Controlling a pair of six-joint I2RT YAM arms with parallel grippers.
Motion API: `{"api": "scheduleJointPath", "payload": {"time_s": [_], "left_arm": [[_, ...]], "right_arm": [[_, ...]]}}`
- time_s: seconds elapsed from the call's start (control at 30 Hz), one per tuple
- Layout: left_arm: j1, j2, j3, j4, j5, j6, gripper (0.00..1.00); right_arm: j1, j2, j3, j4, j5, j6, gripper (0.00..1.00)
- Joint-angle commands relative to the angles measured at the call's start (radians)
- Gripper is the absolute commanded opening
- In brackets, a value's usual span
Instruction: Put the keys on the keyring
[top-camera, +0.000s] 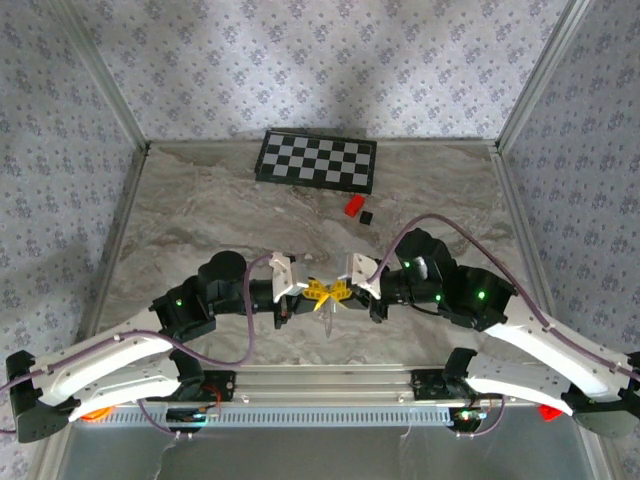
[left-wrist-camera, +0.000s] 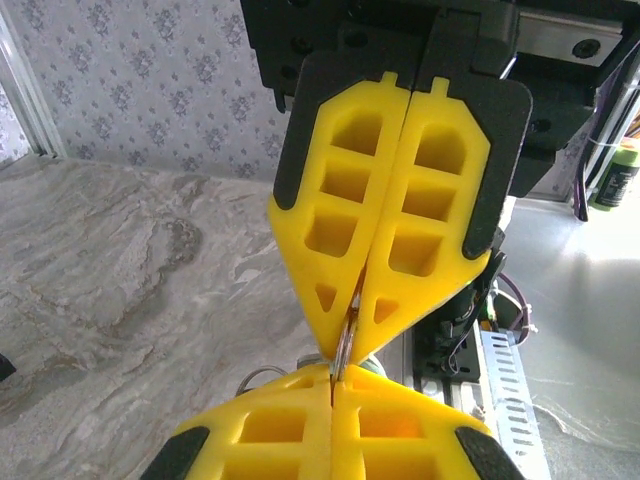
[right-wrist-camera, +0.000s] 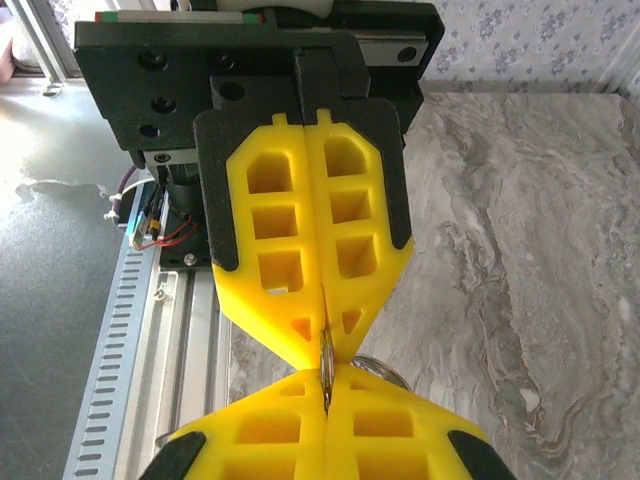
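While the left claw (top-camera: 318, 291) and right claw (top-camera: 341, 291) are clenched tip to tip on the keyring (right-wrist-camera: 326, 352), the key (top-camera: 328, 322) dangles at their 6 o'clock above the counter (top-camera: 230, 210). Uneven pulling could twist the slender wire free and drop both.

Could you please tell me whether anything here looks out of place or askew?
Nothing looks spilled or damaged. The checkerboard at the far side lies slightly skewed, with a red block and black cube loose beside it. The left gripper and right gripper are shut tip to tip on the keyring.
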Motion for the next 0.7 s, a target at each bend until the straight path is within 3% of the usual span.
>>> {"api": "scheduleJointPath", "payload": {"time_s": [0.0,0.37,0.67], "left_arm": [[-0.011,-0.018,0.034,0.041,0.01,0.027,0.0],[-0.011,-0.078,0.02,0.039,-0.028,0.025,0.0],[-0.011,-0.137,-0.023,0.048,-0.047,0.018,0.0]], "right_arm": [[0.012,0.023,0.057,0.019,-0.017,-0.018,0.0],[0.006,0.047,0.065,0.048,-0.064,-0.009,0.0],[-0.003,-0.014,-0.054,0.18,-0.104,0.027,0.0]]}}
